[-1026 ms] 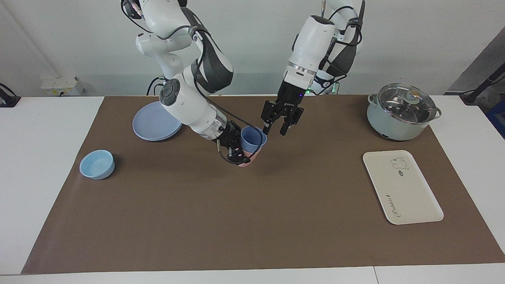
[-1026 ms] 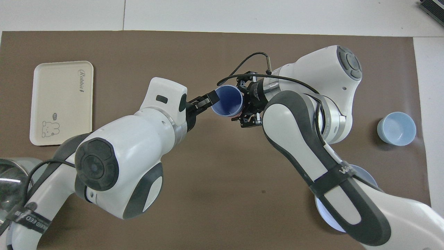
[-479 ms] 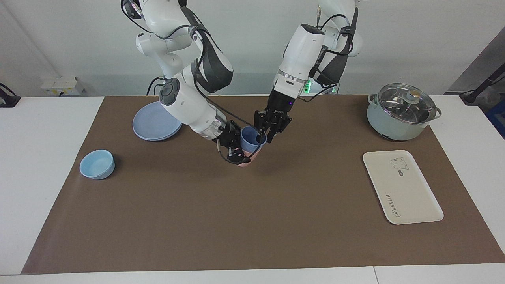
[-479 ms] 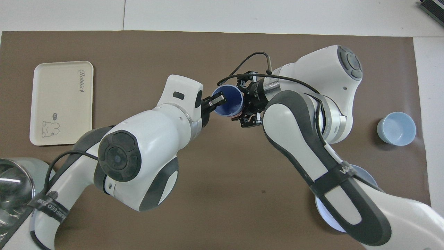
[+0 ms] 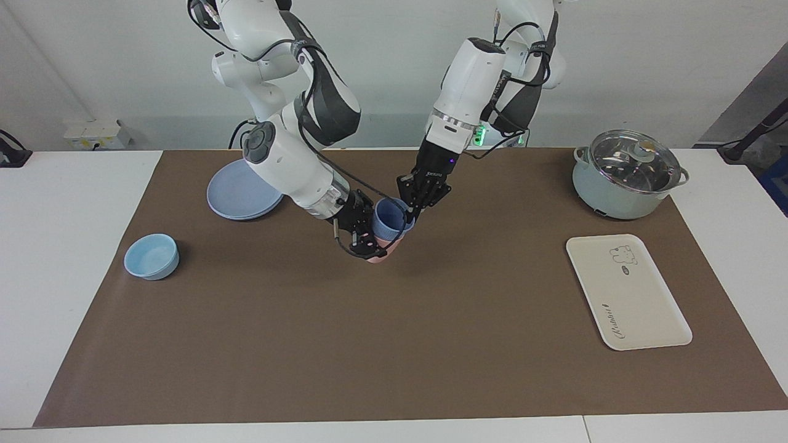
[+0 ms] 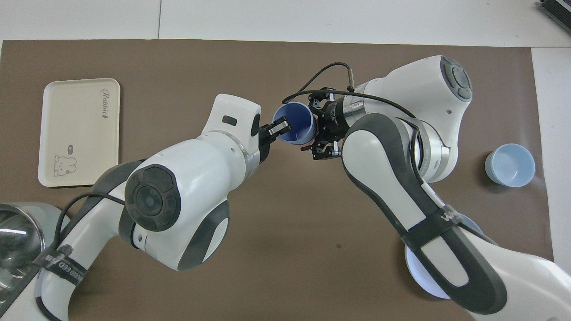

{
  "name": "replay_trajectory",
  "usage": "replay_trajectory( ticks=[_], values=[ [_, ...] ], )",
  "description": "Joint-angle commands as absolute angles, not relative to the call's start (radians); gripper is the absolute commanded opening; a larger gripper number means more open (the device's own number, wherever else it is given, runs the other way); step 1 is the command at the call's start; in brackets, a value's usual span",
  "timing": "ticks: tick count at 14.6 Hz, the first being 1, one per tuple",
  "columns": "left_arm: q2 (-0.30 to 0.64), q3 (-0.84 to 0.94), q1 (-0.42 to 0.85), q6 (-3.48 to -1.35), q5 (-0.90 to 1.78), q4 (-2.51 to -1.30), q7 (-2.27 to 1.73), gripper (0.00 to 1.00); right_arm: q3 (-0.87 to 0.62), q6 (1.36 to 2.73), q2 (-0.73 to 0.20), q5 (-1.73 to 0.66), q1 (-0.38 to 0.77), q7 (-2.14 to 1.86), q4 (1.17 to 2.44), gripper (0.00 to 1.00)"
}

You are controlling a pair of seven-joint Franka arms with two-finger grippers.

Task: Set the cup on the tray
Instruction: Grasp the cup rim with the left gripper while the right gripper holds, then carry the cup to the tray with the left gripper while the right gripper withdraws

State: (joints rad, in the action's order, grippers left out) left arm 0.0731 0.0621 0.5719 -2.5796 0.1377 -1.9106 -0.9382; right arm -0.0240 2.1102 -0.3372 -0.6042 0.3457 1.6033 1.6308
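Blue cup (image 5: 389,219) in left tool (image 5: 409,213)

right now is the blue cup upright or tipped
Tipped: the cup is nested in a pink tumbler, its mouth leaning toward the left gripper.

mat between cup (image 5: 390,218) and tray (image 5: 628,291): open | pot (image 5: 627,174): beside tray, nearer robots
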Motion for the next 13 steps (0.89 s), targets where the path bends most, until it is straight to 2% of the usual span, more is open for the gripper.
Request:
replay_trajectory(
  ticks=[1, 5, 8, 10, 13],
  values=[
    [0.016, 0.04, 0.574, -2.394, 0.146, -1.812, -0.956, 0.0, -0.032, 2.144, -0.321, -0.591, 0.342, 1.629, 1.646, 0.0],
    [-0.066, 0.032, 0.528, -2.12, 0.132, -1.712, -0.93, 0.0, -0.026, 2.14, -0.319, -0.603, 0.328, 1.625, 1.652, 0.0],
    [-0.107, 0.021, 0.421, -2.01, 0.132, -1.712, -0.731, 0.0, -0.028, 2.129, -0.316, -0.67, 0.249, 1.617, 1.67, 0.0],
    [-0.118, 0.02, 0.301, -2.005, 0.146, -1.75, -0.578, 0.0, -0.028, 2.115, -0.31, -0.707, 0.197, 1.568, 1.696, 0.0],
    [-0.15, 0.018, 0.097, -2.049, 0.196, -1.863, -0.289, 0.0, -0.028, 2.016, -0.324, -0.767, 0.065, 1.398, 1.701, 0.0]
  ],
)
